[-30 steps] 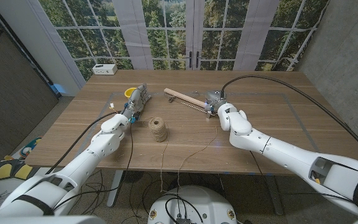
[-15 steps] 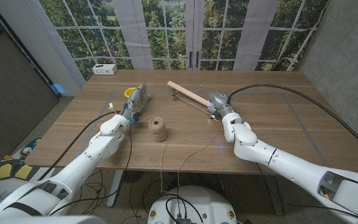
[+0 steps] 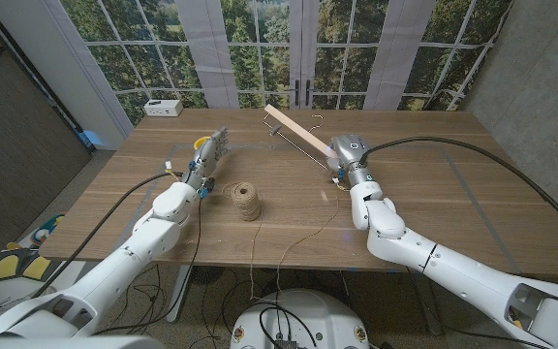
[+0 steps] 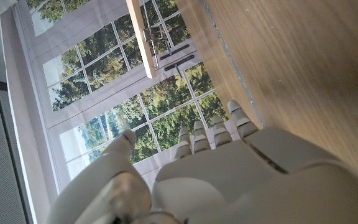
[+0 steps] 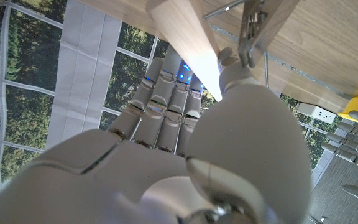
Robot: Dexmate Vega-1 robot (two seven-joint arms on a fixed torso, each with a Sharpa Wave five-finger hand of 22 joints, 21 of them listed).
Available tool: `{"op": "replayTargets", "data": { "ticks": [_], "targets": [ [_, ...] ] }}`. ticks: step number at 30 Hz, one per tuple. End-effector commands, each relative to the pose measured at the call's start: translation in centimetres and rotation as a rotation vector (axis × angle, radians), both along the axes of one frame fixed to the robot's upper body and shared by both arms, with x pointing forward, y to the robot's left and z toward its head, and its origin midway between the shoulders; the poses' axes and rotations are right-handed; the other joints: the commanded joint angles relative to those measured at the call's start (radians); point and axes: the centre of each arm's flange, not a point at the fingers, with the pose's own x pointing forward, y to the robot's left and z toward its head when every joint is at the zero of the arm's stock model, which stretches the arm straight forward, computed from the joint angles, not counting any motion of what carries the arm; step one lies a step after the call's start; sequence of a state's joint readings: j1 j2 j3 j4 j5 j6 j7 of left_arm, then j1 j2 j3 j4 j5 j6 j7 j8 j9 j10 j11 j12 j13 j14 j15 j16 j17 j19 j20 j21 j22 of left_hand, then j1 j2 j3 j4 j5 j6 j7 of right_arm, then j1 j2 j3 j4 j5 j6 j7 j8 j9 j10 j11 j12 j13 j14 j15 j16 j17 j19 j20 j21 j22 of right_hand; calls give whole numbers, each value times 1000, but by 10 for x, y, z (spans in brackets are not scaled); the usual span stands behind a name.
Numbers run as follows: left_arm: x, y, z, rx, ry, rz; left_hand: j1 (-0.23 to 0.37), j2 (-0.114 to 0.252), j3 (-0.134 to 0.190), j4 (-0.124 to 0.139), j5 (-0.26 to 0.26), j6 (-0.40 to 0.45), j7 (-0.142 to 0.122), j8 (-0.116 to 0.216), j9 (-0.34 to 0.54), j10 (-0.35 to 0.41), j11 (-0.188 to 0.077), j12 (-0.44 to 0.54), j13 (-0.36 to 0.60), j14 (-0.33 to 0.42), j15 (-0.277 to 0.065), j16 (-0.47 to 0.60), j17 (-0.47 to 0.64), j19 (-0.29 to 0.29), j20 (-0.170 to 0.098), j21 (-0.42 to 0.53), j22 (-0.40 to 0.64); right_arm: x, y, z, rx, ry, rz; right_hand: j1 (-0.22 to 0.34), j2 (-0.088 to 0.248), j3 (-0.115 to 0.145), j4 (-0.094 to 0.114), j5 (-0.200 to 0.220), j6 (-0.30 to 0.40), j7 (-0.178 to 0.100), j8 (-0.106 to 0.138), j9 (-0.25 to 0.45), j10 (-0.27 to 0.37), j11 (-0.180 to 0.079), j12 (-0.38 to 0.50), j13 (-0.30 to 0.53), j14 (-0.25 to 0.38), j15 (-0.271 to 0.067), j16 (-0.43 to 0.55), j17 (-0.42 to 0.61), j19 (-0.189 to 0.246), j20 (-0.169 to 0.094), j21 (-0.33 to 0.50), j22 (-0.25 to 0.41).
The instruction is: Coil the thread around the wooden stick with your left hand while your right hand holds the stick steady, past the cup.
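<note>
the wooden stick (image 3: pixel 295 134) is gripped by the right hand (image 3: pixel 345 157) and angles up off the surface (image 3: pixel 424 194) toward the far window. the thread (image 3: pixel 247 202) (a twine ball) sits on the surface near the left hand (image 3: pixel 208 155), which holds nothing, fingers straight, beside a yellow cup (image 3: pixel 202 143).

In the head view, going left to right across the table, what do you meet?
White box → left robot hand, by a yellow cup → spool of thread → wooden stick → right robot hand gripping the stick.
</note>
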State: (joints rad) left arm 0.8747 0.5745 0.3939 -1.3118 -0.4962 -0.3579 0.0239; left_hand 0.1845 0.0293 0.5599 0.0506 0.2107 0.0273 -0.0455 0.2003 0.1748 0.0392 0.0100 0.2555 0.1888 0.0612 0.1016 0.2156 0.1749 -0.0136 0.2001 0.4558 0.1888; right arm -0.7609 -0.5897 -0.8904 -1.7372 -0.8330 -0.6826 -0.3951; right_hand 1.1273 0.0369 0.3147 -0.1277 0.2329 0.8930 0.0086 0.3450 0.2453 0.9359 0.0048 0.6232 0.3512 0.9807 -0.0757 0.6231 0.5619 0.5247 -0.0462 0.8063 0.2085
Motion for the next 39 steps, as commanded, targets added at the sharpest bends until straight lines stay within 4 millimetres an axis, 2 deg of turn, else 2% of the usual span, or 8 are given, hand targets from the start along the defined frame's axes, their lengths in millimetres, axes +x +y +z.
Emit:
{"op": "replayTargets", "data": {
  "ticks": [1,11,15,19,25,32,37,39],
  "targets": [
    [-22,4,8,143,-79,38,21,-30,-4,-36,-4,24,-10,7,3,32,-6,8,6,52,-13,13,5,24,2,2,5,-19,1,0,15,-65,-17,134,136,5,8,8,86,-88,13,137,59,-62,12,137,69,-152,-4,14,-2,-96,13,-1],
    [-39,11,14,255,-79,72,85,-90,-16,-111,-6,35,-23,5,5,42,-22,0,9,106,-40,15,9,48,9,0,6,-27,6,-1,30,-81,-46,136,135,3,12,12,84,-88,21,152,56,-63,24,155,70,-151,-12,34,-4,-96,27,-4],
    [-47,14,17,323,-119,99,138,-114,-24,-161,-10,22,-30,-5,7,60,-23,-1,12,212,-56,34,9,130,10,24,11,-33,9,-1,39,-92,-61,137,135,3,12,14,87,-87,21,151,59,-60,26,156,71,-152,-13,40,-2,-94,32,-5],
    [-55,15,22,425,-140,136,162,-126,-29,-182,-12,19,-27,-7,8,80,-22,3,14,244,-93,34,10,169,11,34,11,-37,11,-2,42,-99,-73,137,134,3,14,15,84,-87,19,150,58,-62,27,158,72,-151,-16,47,-4,-94,36,-6],
    [-62,15,29,562,-152,139,185,-138,-34,-196,-11,19,-28,-6,8,75,-25,-2,17,236,-105,24,12,162,13,28,11,-42,14,-1,47,-106,-91,137,134,2,15,16,84,-87,18,148,58,-61,28,158,74,-151,-21,57,-6,-95,43,-8],
    [-66,10,35,677,-150,47,216,-171,-51,-212,-2,12,-49,-7,9,52,-19,-14,21,209,-87,6,15,156,6,19,11,-44,18,-3,49,-106,-105,137,132,1,17,18,86,-88,18,147,58,-58,27,157,76,-151,-26,67,-8,-95,51,-10],
    [-72,5,42,770,-146,25,233,-192,-66,-217,7,3,-82,-9,10,46,-17,-16,23,215,-72,4,16,168,-16,20,10,-46,19,-4,53,-108,-113,138,132,1,17,19,86,-87,19,148,59,-60,29,159,76,-151,-31,74,-10,-96,56,-11],
    [-74,4,46,813,-149,32,240,-204,-77,-217,14,1,-109,-9,10,47,-18,-16,25,222,-87,5,17,172,-31,19,9,-46,20,-4,53,-109,-116,138,131,0,18,19,85,-89,18,148,59,-61,29,158,76,-151,-32,77,-11,-97,58,-11]
  ]
}}
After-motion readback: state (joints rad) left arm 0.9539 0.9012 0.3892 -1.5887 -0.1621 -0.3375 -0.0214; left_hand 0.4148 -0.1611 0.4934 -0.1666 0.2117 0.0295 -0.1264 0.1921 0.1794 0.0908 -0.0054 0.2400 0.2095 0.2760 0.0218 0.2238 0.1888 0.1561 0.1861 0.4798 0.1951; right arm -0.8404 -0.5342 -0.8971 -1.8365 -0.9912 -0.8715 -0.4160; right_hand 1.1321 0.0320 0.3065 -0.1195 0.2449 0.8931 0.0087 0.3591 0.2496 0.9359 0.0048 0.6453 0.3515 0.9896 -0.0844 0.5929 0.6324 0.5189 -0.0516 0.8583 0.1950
